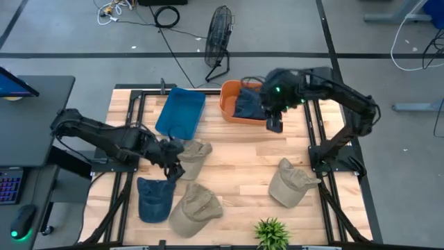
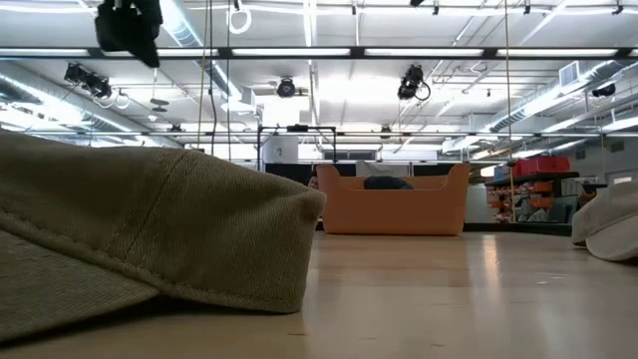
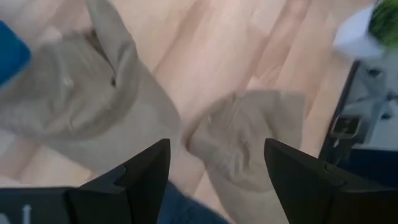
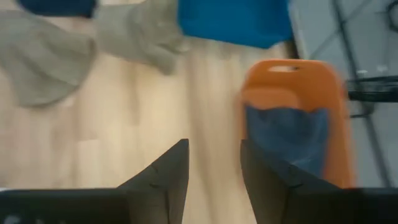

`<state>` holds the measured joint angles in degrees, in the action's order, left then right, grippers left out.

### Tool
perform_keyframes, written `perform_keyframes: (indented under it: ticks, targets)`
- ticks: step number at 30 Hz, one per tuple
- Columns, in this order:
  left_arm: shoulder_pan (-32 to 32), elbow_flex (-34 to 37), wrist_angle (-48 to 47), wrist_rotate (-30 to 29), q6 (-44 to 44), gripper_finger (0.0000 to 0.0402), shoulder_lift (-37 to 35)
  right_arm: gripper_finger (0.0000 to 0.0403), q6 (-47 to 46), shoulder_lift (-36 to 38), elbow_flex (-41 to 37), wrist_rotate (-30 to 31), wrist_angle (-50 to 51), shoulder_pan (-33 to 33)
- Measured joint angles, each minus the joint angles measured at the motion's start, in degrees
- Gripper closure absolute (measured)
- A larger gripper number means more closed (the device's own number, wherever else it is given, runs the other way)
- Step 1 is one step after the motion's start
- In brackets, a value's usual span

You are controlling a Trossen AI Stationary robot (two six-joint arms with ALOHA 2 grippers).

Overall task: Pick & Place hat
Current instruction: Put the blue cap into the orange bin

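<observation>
Item: soft cloth caps with curved brims, five in the high view.
- Khaki cotton caps, three. One [image 1: 193,157] lies left of centre, crumpled, just beside the left gripper [image 1: 175,169]. One [image 1: 196,207] lies lower centre, crown up, brim toward the lower left. One [image 1: 290,182] lies lower right, well apart from the others.
- Dark blue denim caps, two. One [image 1: 154,198] lies flat at lower left, touching the lower khaki cap. One [image 1: 248,104] sits folded inside the orange plastic bin [image 1: 228,105] at upper centre.

Containers: the orange bin, one; flat blue plastic tray [image 1: 180,112], one, to its left.

Other: small green potted plant [image 1: 271,234], one, at the bottom edge; light wooden slatted table [image 1: 243,156], one.

Grippers: the left gripper hangs over the gap between two khaki caps, fingers [image 3: 140,180] spread wide, nothing between them. The right gripper [image 1: 275,123] hovers at the bin's lower right rim, fingers [image 4: 165,177] parted narrowly, empty; in its wrist view the denim cap [image 4: 287,132] shows in the bin [image 4: 292,78].

Low view: a khaki cap brim [image 2: 150,224] fills the left foreground, the bin [image 2: 394,206] stands centre.
</observation>
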<state>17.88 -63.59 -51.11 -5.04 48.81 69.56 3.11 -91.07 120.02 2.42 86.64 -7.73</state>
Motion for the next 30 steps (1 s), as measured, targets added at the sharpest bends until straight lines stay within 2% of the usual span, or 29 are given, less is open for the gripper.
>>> perform_keyframes:
  ticks: [4, 11, 17, 21, 25, 30]
  targets:
    - [2.8, 1.6, 0.3, 0.7, 1.9, 0.0138, 3.3, 0.0254, -4.4, 5.0, -11.3, -3.2, -7.7, 5.1]
    - [4.6, 3.6, 0.4, 9.2, 4.7, 0.0138, 7.7, 0.0254, -13.3, 12.4, -31.7, -3.5, -23.1, 13.5]
    - [4.6, 3.6, -0.9, 10.9, 3.0, 0.0138, 11.4, 0.0254, -19.6, 16.0, -44.5, -1.2, -47.2, 18.8]
    - [4.5, 3.6, -1.7, 15.6, 0.2, 0.0138, 14.8, 0.0254, -20.3, 16.5, -49.8, -0.5, -58.1, 20.5]
    - [4.9, 3.6, -3.2, 21.1, 0.3, 0.0138, 17.4, 0.0254, -22.5, 16.5, -51.0, -0.3, -57.6, 20.6]
    - [5.8, 3.6, -7.3, 21.1, 3.1, 0.0138, 19.3, 0.0254, -24.0, 16.6, -51.1, -0.3, -56.0, 20.6]
